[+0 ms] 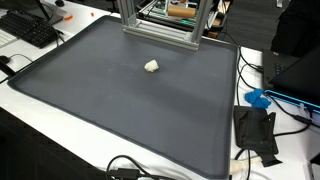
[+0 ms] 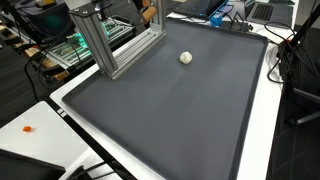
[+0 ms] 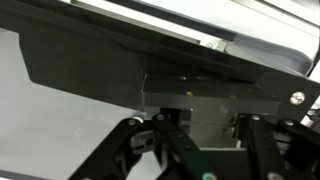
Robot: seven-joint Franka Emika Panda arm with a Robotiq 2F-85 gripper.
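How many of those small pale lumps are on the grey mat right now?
1. The pale lump lies alone on the mat, near the aluminium frame, in both exterior views. The frame could hide others.

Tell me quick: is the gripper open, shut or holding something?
Gripper: cannot be told; the wrist view shows only its dark linkages, with the fingertips out of frame.

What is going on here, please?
Nothing is visibly being handled right now. A small whitish lump lies alone on the dark mat, near a metal frame. The arm shows in neither exterior view. The wrist view shows only part of the jaws, before a dark surface; whether they are open or shut cannot be told.
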